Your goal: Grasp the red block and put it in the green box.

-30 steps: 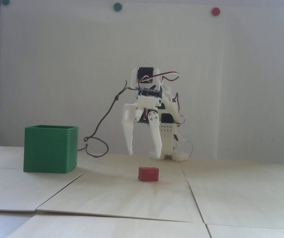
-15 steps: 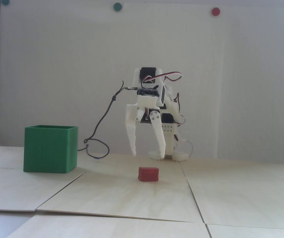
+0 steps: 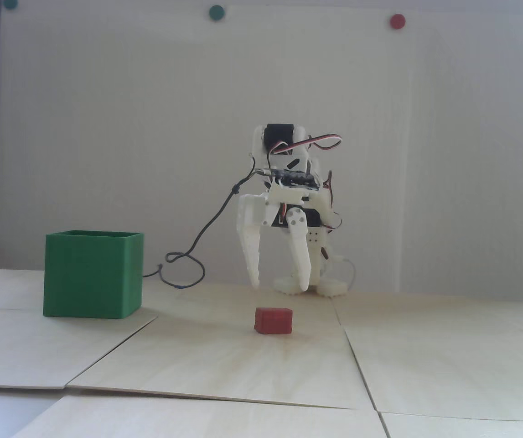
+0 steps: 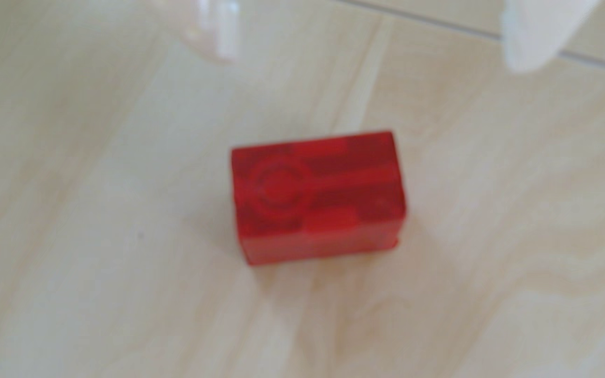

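The red block (image 3: 273, 320) lies on the table (image 3: 225, 365), well to the right of the green box (image 3: 93, 273). The fingers (image 3: 280, 287) hang spread wide above the block, holding nothing.

My pincer (image 3: 279, 288) hangs spread wide, tips down, just above and behind the red block (image 3: 274, 320) on the tabletop (image 3: 225, 365), with the green box (image 3: 92, 273) well left of that block.
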